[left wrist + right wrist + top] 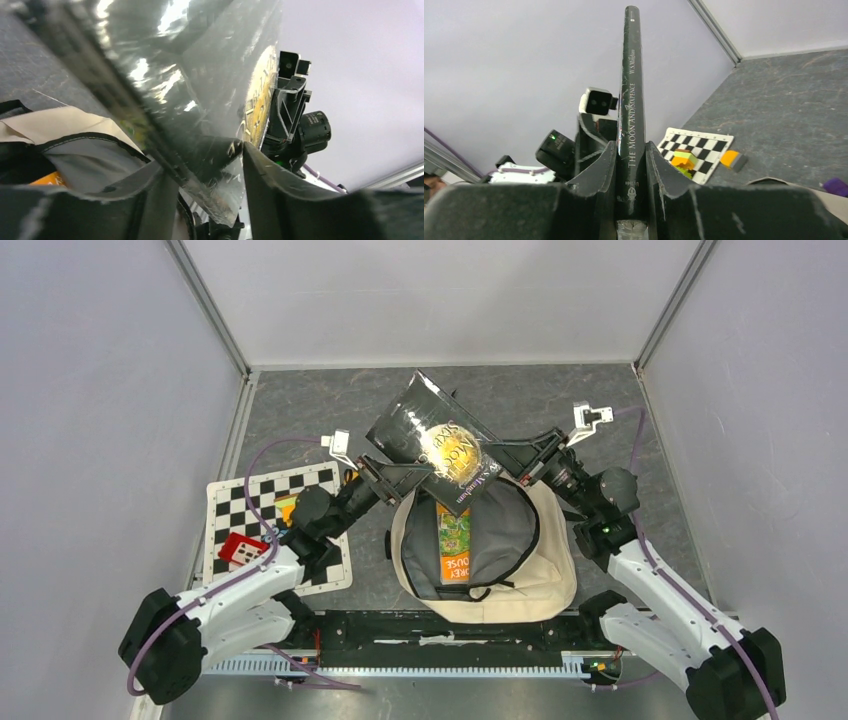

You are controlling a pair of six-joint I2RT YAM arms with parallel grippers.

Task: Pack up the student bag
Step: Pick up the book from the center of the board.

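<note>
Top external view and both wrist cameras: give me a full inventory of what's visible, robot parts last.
student bag: one, cream with grey lining, open, near middle of the table
dark book: one, black with gold disc, held tilted above the bag
printed book: one, orange and green, inside the bag
checkered mat: one, black-and-white, left of the bag
red item: one, on the mat
small blocks: a few, orange, yellow, green, on the mat
table: one, dark grey
left gripper: black, jaws around the dark book's edge, grip unclear
right gripper: black, shut on the dark book's spine
</note>
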